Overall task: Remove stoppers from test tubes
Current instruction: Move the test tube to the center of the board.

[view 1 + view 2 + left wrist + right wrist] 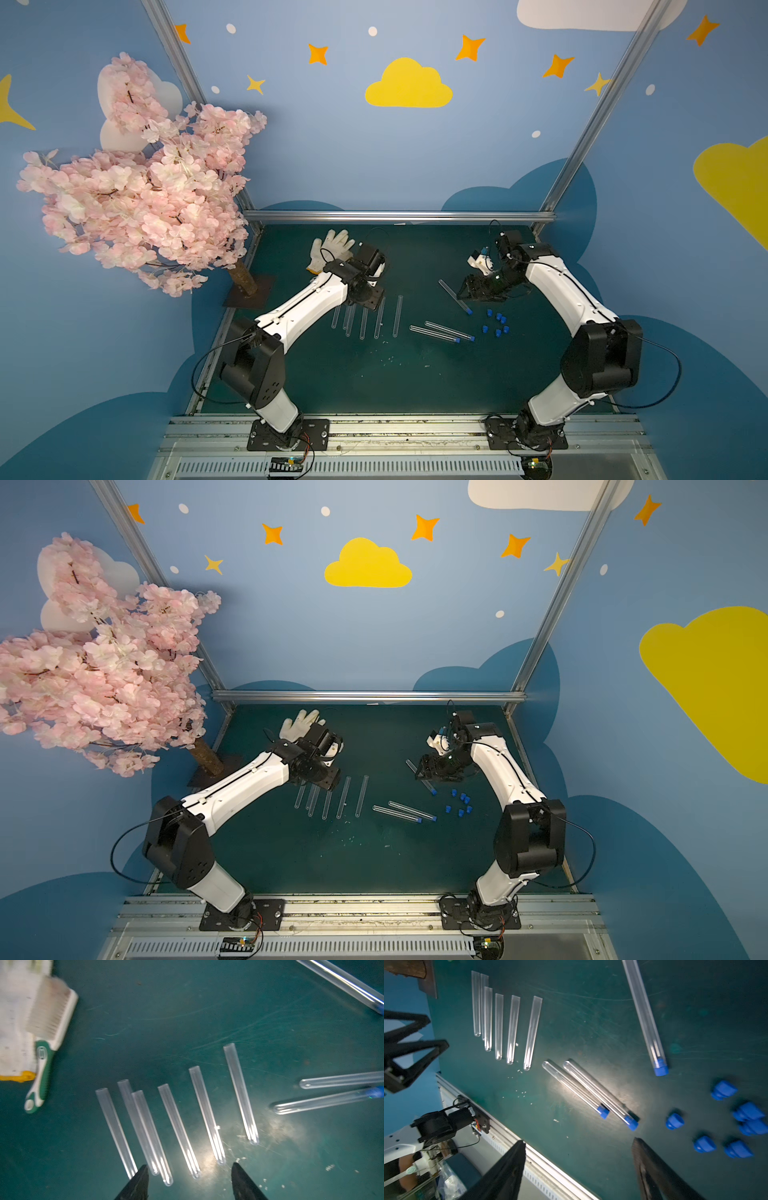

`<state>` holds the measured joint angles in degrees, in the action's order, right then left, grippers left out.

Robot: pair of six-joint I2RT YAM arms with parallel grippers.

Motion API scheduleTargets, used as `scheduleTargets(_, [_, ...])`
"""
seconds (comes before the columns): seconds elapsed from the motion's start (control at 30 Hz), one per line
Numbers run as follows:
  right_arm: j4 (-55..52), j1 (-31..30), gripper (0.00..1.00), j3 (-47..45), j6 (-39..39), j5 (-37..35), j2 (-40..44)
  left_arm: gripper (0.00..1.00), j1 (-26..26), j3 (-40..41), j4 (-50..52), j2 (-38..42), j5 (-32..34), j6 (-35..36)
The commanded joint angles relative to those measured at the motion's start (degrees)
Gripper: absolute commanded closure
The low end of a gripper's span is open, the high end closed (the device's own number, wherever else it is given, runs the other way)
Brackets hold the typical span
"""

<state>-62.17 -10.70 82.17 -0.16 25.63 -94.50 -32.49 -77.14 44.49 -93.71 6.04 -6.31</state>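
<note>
Several clear test tubes (363, 322) without stoppers lie side by side on the green mat (374, 374), also seen in the left wrist view as a row of tubes (178, 1126). Three test tubes still carry blue stoppers: one slanted tube (455, 296) and a pair (440, 332) (591, 1091). Several loose blue stoppers (496, 322) (675, 1121) lie to the right of them. My left gripper (189, 1164) (369, 300) hangs open above the row, holding nothing. My right gripper (579, 1140) (467, 293) is open and empty beside the slanted tube.
A white glove (330, 249) lies at the back left of the mat, with a white and green brush (52, 1022) next to it. A pink blossom tree (145, 187) stands at the mat's left edge. A metal rail (395, 216) bounds the back.
</note>
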Motion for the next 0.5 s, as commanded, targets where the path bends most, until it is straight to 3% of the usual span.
scheduleTargets(0.0, [-2.7,0.5,0.19,3.1,-2.1,-4.7,-3.8,0.37,-2.0,-0.6,-1.7,1.1,-6.8,-2.7])
scheduleTargets(0.17, [-3.2,1.3,0.2,4.1,-2.8,-6.9,-7.5,0.36,-4.9,0.7,-5.2,2.2,-14.4,-2.6])
scheduleTargets(0.33, [-1.6,4.0,0.2,-0.5,-0.3,-0.8,-4.5,0.36,-9.8,1.7,-8.0,0.8,-17.6,4.9])
scheduleTargets(0.47, [-0.2,7.4,0.2,-6.3,1.2,4.2,0.0,0.35,-13.0,-1.8,-7.1,-4.7,-18.1,10.0])
